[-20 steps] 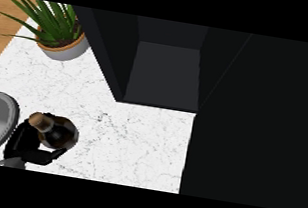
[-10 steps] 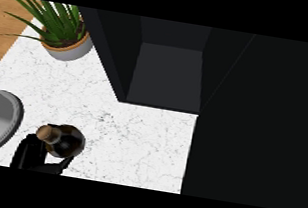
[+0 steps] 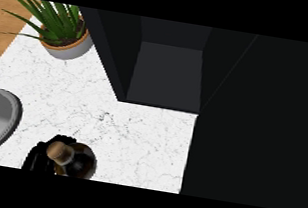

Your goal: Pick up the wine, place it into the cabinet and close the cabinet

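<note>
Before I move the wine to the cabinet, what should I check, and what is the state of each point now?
1. Cabinet open: ok, its dark inside shows and nothing is seen in the opening.
2. Grip: ok, the left robot hand is curled round the wine.
3. Wine upright: ok, its cork points up at the camera.
4. Way across the counter to the cabinet: ok, nothing lies between.
5. Plant: ok, it stands left of the cabinet, off the way.
6. Wine lifted off the counter: cannot tell from above.
</note>
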Controlling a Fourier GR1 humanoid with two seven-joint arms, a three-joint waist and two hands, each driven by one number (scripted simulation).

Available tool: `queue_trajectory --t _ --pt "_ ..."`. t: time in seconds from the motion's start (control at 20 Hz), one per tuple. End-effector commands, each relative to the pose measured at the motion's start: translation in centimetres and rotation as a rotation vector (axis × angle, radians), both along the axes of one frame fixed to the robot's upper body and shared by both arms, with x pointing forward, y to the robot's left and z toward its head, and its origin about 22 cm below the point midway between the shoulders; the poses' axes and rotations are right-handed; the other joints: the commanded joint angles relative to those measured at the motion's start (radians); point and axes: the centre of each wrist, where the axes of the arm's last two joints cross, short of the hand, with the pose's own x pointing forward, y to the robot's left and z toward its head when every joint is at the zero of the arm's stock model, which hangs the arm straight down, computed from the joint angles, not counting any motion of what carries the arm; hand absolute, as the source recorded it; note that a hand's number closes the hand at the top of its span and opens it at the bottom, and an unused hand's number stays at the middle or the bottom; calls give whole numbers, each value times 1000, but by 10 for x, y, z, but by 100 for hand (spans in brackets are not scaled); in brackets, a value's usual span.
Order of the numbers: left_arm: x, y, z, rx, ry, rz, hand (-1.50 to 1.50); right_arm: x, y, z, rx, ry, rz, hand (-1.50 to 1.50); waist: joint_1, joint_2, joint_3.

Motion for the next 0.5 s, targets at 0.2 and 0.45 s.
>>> queue_trajectory --t 0.2,0.45 --pt "3 -49 80 -83 -61 -56 150 7 -13 -11 7 -1 7 -150 -3 2 -2" --pt "4 -48 120 -51 -99 -50 150 -4 6 -1 7 -4 21 -150 -7 3 -3"
